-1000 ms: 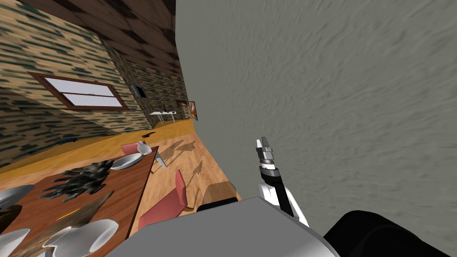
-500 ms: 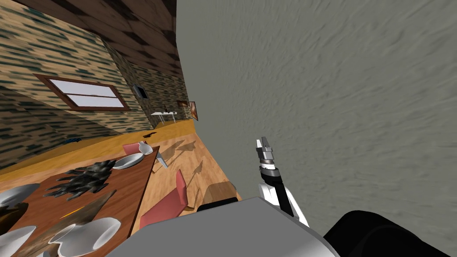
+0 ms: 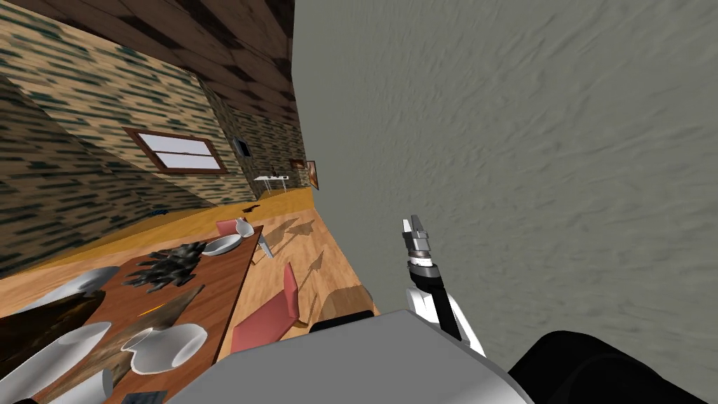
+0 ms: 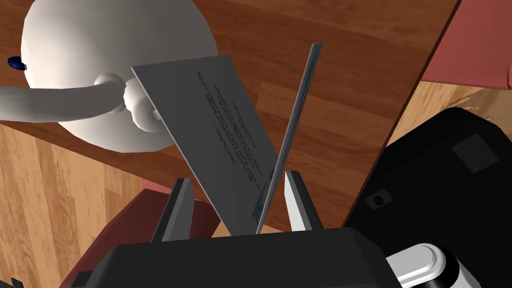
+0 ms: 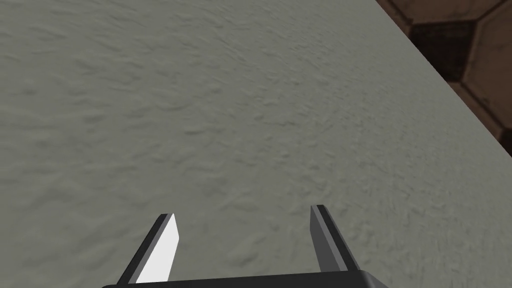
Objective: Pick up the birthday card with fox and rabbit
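Grey card (image 4: pixel 215 135): opened in a V; small dark lettering is seen on the inner face of one leaf, and the other leaf is seen edge-on. It is held up above the table, with its fold set between the fingers of the left claw.
Left claw (image 4: pixel 239 177): fingers are drawn in and clamped on the card near its fold. The edge-on leaf is laid against one finger (image 4: pixel 296 200); contact at the other finger cannot be made out.
Right claw (image 5: pixel 242 212): fingers are spread apart, with nothing between them. In the head view it (image 3: pixel 414 228) is raised to the right of the chest, close beside a grey wall (image 3: pixel 526 175).
Table (image 4: pixel 325 100): brown wood, seen beneath the card and well apart from it. In the head view it (image 3: pixel 210 294) is placed to the left.
Pot (image 4: pixel 100 50): white and rounded, with a curved handle; stood on the table, partly hidden behind the lettered leaf.
Chair (image 4: pixel 470 45): red, set at the table's edge; in the head view it (image 3: pixel 270 319) is tucked beside the table's long side.
Floor (image 4: pixel 50 190): light wood planks, seen past the table's edge.
Bowl (image 3: pixel 223 245): white, placed near the table's far end.
Heap (image 3: pixel 168 263): dark and shaggy, laid on the table just beside the bowl; its kind cannot be told.
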Motion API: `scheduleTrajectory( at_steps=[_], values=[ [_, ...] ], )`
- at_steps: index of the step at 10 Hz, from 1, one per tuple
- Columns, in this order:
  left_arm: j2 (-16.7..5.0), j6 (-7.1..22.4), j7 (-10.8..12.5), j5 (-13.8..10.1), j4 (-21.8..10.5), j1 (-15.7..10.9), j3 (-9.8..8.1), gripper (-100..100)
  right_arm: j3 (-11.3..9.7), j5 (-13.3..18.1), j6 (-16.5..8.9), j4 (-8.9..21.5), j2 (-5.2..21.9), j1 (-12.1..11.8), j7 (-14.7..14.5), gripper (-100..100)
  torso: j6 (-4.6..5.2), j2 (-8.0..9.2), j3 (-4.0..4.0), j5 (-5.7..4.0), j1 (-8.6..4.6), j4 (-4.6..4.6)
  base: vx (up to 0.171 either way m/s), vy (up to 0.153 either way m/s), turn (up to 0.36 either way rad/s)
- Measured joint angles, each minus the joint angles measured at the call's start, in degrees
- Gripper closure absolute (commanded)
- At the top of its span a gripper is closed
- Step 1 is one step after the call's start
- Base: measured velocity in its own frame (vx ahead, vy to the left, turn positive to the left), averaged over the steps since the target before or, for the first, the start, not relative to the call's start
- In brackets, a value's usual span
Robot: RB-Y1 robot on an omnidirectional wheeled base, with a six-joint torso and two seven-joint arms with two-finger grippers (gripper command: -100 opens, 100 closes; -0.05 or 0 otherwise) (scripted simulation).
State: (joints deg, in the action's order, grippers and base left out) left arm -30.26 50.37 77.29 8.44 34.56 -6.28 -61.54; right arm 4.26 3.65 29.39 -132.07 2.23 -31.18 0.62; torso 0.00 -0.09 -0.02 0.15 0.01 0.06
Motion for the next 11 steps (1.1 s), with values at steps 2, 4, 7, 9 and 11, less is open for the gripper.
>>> scheduleTrajectory(
  at_steps=[2,4,7,9,11],
  values=[
    [1.2,0.8,-0.7,1.2,1.6,-2.1,1.85,100,0.0,0.0,0.0,0.0,0.0,0.0,0.0,0,-0.11,-0.06,-0.04,-0.01,0.00,-0.03,0.062,-0.018,0.345],
    [0.8,0.9,-1.2,1.8,0.6,-3.8,2.96,100,0.0,0.0,0.0,0.0,0.0,0.0,0.0,0,0.03,-0.01,0.01,-0.02,-0.02,0.02,0.021,-0.011,0.018],
    [2.3,2.7,-1.7,2.0,4.1,-3.9,3.45,100,0.0,0.0,0.0,0.0,0.0,0.0,0.0,0,-0.10,0.16,0.11,-0.03,0.06,0.05,0.014,0.000,0.153],
    [2.4,3.1,-2.1,2.6,4.0,-5.2,4.39,100,0.0,0.0,0.0,0.0,0.0,0.0,0.0,0,-0.07,0.14,0.10,-0.10,-0.01,0.07,0.029,-0.014,0.107],
    [3.0,4.2,-2.5,2.9,5.6,-5.6,4.93,0,0.0,0.0,0.0,0.0,0.0,0.0,0.0,0,-0.05,0.15,0.11,-0.08,-0.02,0.08,0.008,-0.003,0.014]
  ],
)
